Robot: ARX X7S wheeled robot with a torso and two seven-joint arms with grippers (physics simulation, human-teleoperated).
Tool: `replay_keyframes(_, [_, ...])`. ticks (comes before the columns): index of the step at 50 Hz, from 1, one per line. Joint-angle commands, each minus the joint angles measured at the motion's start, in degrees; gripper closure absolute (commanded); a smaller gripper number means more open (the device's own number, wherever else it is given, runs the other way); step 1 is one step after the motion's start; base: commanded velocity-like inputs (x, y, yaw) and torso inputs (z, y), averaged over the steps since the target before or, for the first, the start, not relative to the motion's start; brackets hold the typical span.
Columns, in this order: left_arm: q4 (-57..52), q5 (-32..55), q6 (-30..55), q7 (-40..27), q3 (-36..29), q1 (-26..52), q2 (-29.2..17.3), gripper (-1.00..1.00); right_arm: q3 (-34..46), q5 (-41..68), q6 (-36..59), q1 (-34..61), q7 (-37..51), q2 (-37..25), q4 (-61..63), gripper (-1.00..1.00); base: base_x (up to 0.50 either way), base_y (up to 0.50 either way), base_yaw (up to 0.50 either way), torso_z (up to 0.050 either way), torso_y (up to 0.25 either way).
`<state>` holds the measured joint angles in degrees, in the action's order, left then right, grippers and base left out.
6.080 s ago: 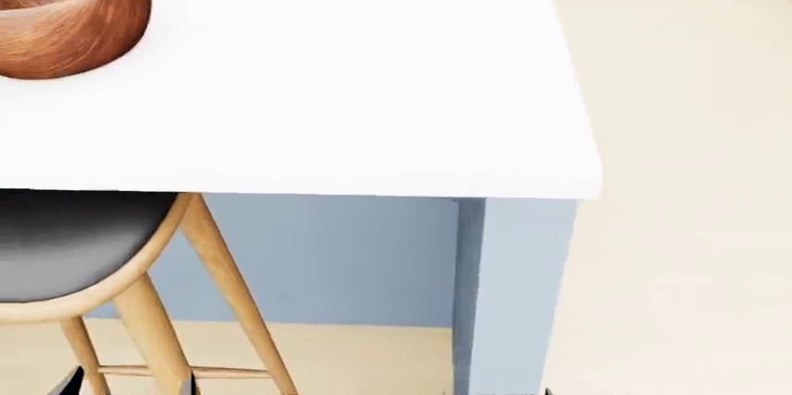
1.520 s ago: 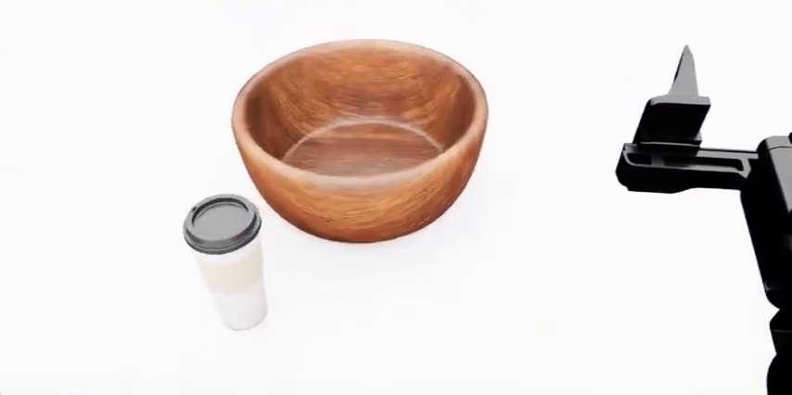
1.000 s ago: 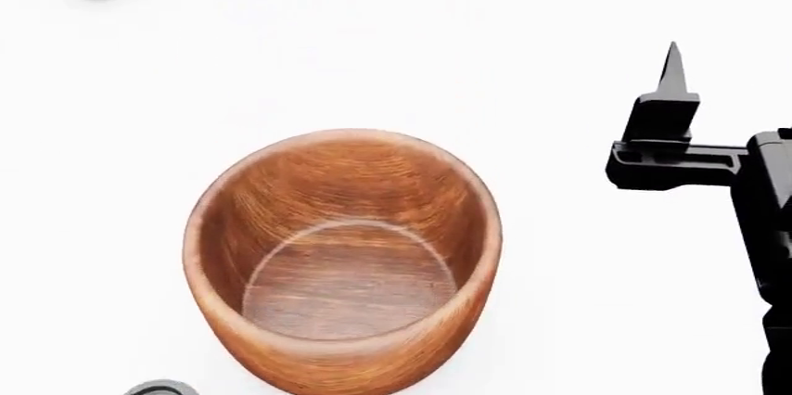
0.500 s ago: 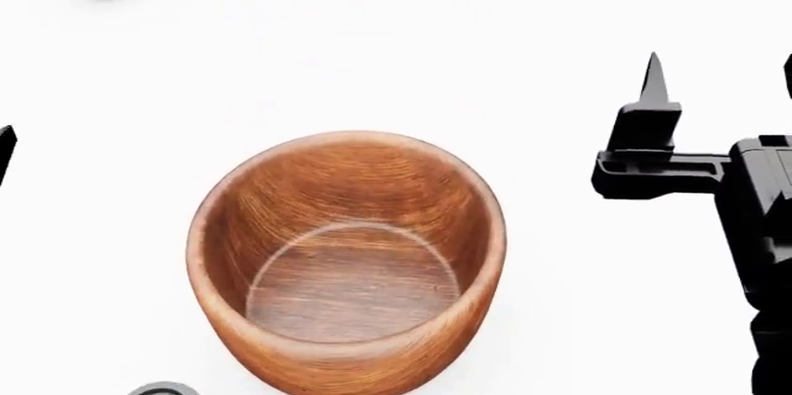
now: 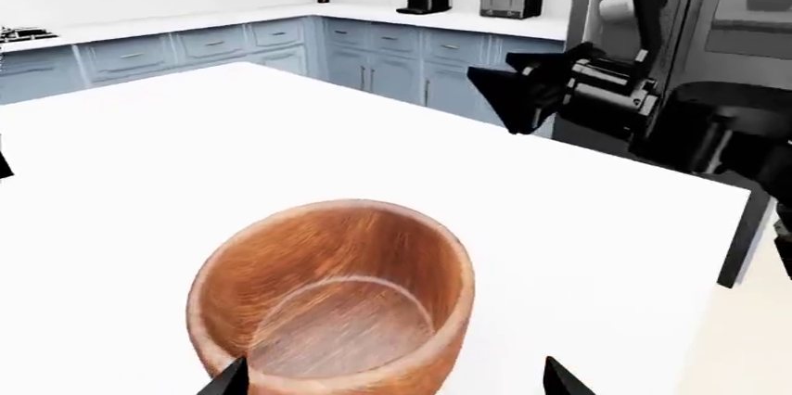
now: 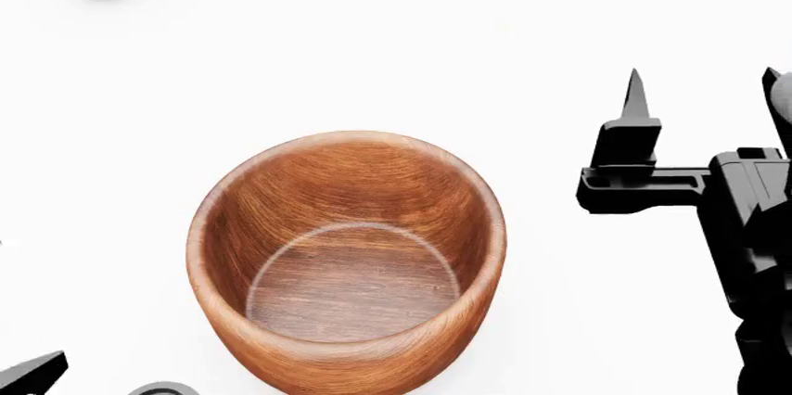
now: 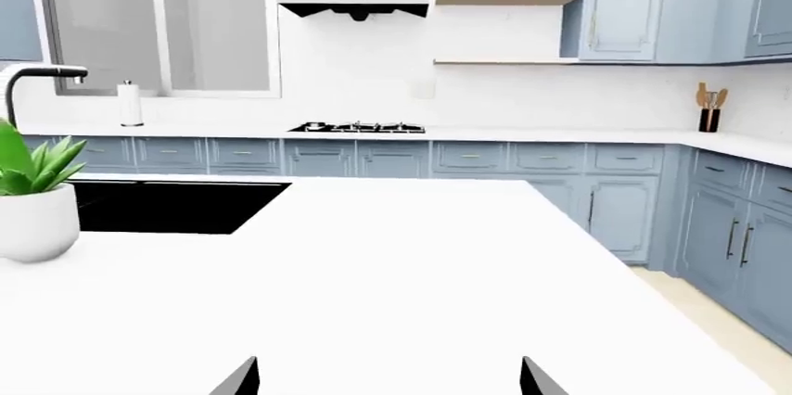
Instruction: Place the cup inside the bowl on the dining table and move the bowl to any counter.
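Head view: bowl (image 6: 347, 265) upright on the table (image 6: 371, 52), mouth upward, axis vertical. Cup (image 6: 161, 388) lid at its near-left. Left gripper (image 5: 389, 378) and right gripper (image 7: 388, 375): fingers apart, empty.

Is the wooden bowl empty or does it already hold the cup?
Empty. The bowl shows a bare flat wooden bottom in head and left wrist views; the cup shows only its dark lid at the frame edge, outside it.
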<state>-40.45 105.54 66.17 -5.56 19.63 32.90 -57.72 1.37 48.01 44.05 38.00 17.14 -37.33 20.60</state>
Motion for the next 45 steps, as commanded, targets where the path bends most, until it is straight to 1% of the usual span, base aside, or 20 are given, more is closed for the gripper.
replay_keyframes(1, [-7.4, 7.3, 3.1, 0.3, -6.5, 0.6, -3.5, -1.00, 0.4, -0.1, -0.2, -0.5, -0.2, 0.0, 0.0, -1.00, 0.00, 0.00, 0.00, 0.000, 0.000])
replay_keyframes(4, [-6.9, 6.8, 3.4, -1.5, -9.7, 2.5, -4.0, -1.00, 0.7, -0.1, -0.1, 0.0, -0.4, 0.1, -0.3, -1.00, 0.00, 0.00, 0.00, 0.000, 0.000])
replay_keyframes(8, [-7.0, 7.6, 3.7, -2.5, -8.9, 1.3, -6.1, -1.00, 0.8, 0.0, -0.3, -0.5, -0.8, 0.0, -0.2, -1.00, 0.00, 0.00, 0.00, 0.000, 0.000])
replay_keyframes(9, [-6.5, 7.3, 3.8, -3.7, -11.5, 3.2, -6.1, -1.00, 0.7, 0.1, -0.3, -0.6, -0.8, 0.0, -0.3, -1.00, 0.00, 0.00, 0.00, 0.000, 0.000])
replay_keyframes(11, [-6.7, 8.8, 3.6, -4.8, -11.3, 3.0, -8.1, -1.00, 0.5, 0.2, -0.3, -0.4, -0.7, 0.0, -0.5, -1.00, 0.00, 0.00, 0.00, 0.000, 0.000])
replay_keyframes(12, [-6.4, 8.8, 3.3, -6.3, -13.5, 4.6, -8.0, -1.00, 0.6, 0.2, -0.2, -0.5, -0.7, 0.0, -0.4, -1.00, 0.00, 0.00, 0.00, 0.000, 0.000])
replay_keyframes(15, [-5.8, 9.1, 3.0, -8.2, -14.8, 4.9, -9.0, -1.00, 0.7, 0.2, -0.3, -0.5, -0.7, 0.1, -0.5, -1.00, 0.00, 0.00, 0.00, 0.000, 0.000])
replay_keyframes(16, [-5.7, 8.9, 3.3, -8.6, -14.9, 4.6, -9.5, -1.00, 0.7, 0.2, -0.4, -0.5, -0.7, 0.2, -0.5, -1.00, 0.00, 0.00, 0.00, 0.000, 0.000])
replay_keyframes(17, [-6.0, 9.9, 3.5, -7.7, -11.6, 2.7, -10.7, -1.00, 0.8, 0.2, -0.4, -0.5, -0.7, 0.1, -0.5, -1.00, 0.00, 0.00, 0.00, 0.000, 0.000])
replay_keyframes(18, [-5.9, 9.8, 3.3, -7.9, -11.5, 2.5, -10.6, -1.00, 0.8, 0.2, -0.4, -0.6, -0.8, 0.1, -0.4, -1.00, 0.00, 0.00, 0.00, 0.000, 0.000])
replay_keyframes(19, [-5.7, 9.4, 3.3, -8.7, -13.4, 3.7, -10.3, -1.00, 0.7, 0.3, -0.3, -0.6, -0.7, 0.1, -0.3, -1.00, 0.00, 0.00, 0.00, 0.000, 0.000])
replay_keyframes(22, [-5.5, 8.9, 3.3, -8.9, -14.4, 4.0, -9.6, -1.00, 0.5, 0.5, -0.3, -0.9, -0.7, -0.1, -0.1, -1.00, 0.00, 0.00, 0.00, 0.000, 0.000])
replay_keyframes(24, [-5.5, 7.9, 4.0, -8.4, -13.1, 2.3, -9.7, -1.00, 0.3, 0.6, -0.5, -1.3, -0.7, -0.2, 0.0, -1.00, 0.00, 0.00, 0.00, 0.000, 0.000])
replay_keyframes(25, [-4.4, 6.5, 4.2, -9.7, -16.3, 4.5, -8.0, -1.00, 0.3, 0.6, -0.5, -1.5, -0.8, -0.2, 0.0, -1.00, 0.00, 0.00, 0.00, 0.000, 0.000])
replay_keyframes(28, [-3.7, 5.5, 4.5, -9.2, -15.3, 3.6, -8.4, -1.00, 0.1, 0.7, -0.7, -1.8, -0.9, -0.3, 0.0, -1.00, 0.00, 0.00, 0.00, 0.000, 0.000])
replay_keyframes(30, [-3.1, 4.9, 4.9, -10.3, -18.5, 5.8, -7.0, -1.00, 0.1, 0.7, -0.8, -2.1, -0.9, -0.2, 0.0, -1.00, 0.00, 0.00, 0.00, 0.000, 0.000])
replay_keyframes(31, [-2.5, 3.3, 6.2, -11.9, -21.6, 7.5, -5.6, -1.00, 0.1, 0.7, -0.9, -2.2, -0.9, -0.2, 0.0, -1.00, 0.00, 0.00, 0.00, 0.000, 0.000])
replay_keyframes(34, [-1.7, 0.4, 6.5, -11.0, -20.8, 6.0, -5.0, -1.00, 0.0, 1.1, -0.6, -2.1, -0.9, -0.2, 0.1, -1.00, 0.00, 0.00, 0.00, 0.000, 0.000])
replay_keyframes(40, [-0.5, -2.8, 7.6, -10.5, -24.0, 7.4, -1.4, -1.00, -0.1, 1.1, -0.7, -2.4, -0.9, -0.5, 0.2, -1.00, 0.00, 0.00, 0.00, 0.000, 0.000])
replay_keyframes(45, [-1.0, -5.2, 7.6, -7.1, -22.8, 5.7, -1.0, -1.00, 0.1, 1.2, -0.5, -2.1, -1.0, -0.5, 0.2, -1.00, 0.00, 0.00, 0.00, 0.000, 0.000])
